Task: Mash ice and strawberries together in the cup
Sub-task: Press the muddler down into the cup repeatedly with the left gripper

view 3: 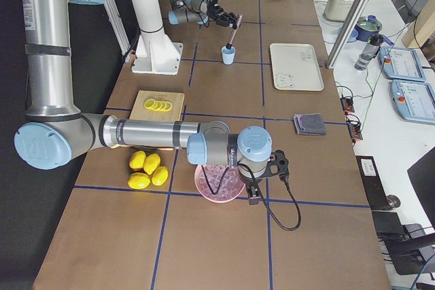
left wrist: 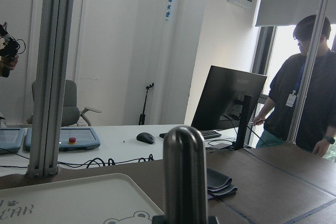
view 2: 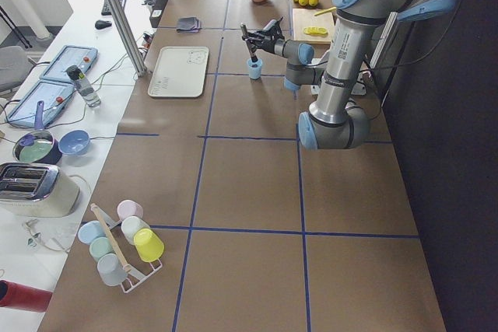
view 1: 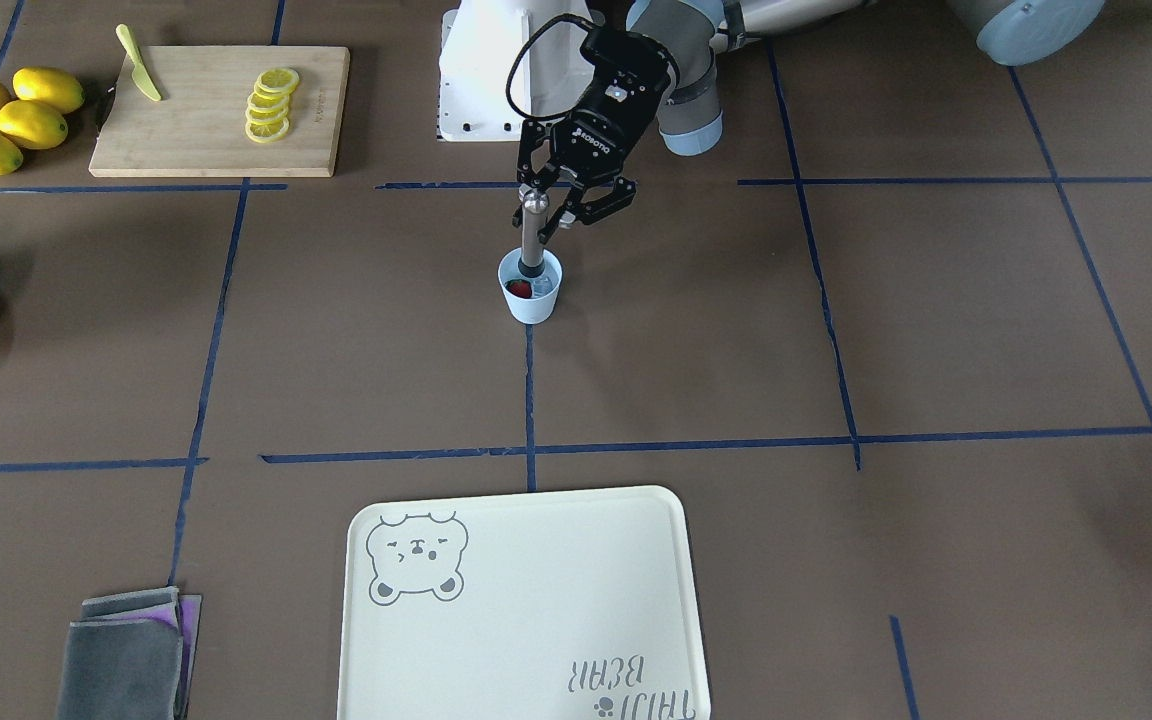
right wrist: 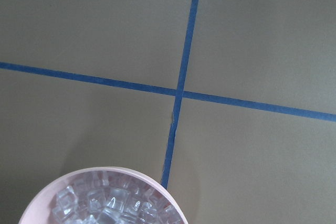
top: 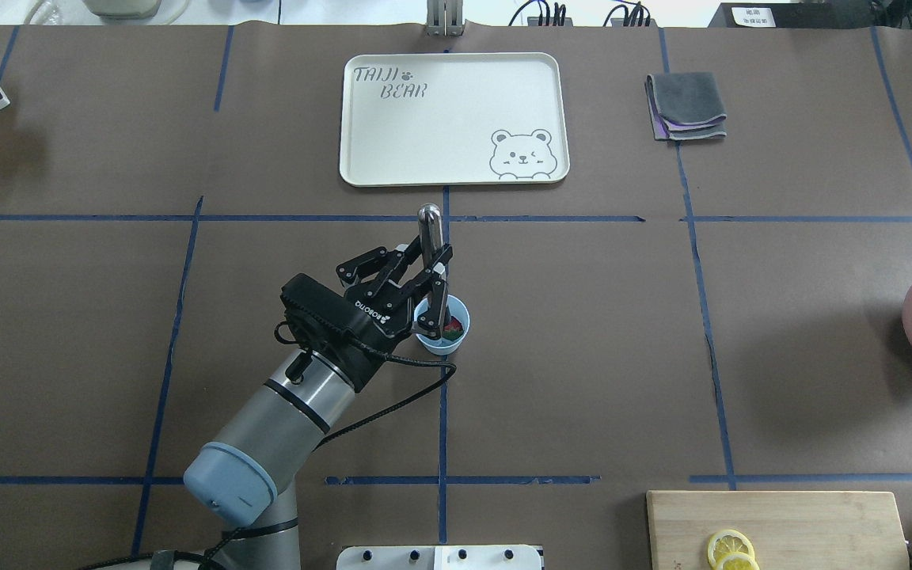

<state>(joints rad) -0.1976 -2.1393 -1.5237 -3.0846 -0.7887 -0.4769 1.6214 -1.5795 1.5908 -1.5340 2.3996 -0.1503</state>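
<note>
- One claw is at work: the left claw [view 1: 546, 218] is clamped on the shaft of a metal muddler [view 1: 532, 238], just under its rounded top.
- The muddler's long axis is near upright, tilted somewhat. Its foot is inside the pale blue cup [view 1: 533, 302], directly beneath the claw.
- The cup stands near the bench's middle, apart from the tray [view 1: 536, 600].
- The strawberry [view 1: 517, 289] lies in the cup, just beside the foot, toward the robot's right. Ice in the cup can be made out.
- The right claw [view 3: 255, 193] sits by the pink bowl [right wrist: 105, 171] of ice cubes [right wrist: 110, 203]. It is wide apart.
- Judgement: the next press runs down the shaft, biased toward the berry.
</note>
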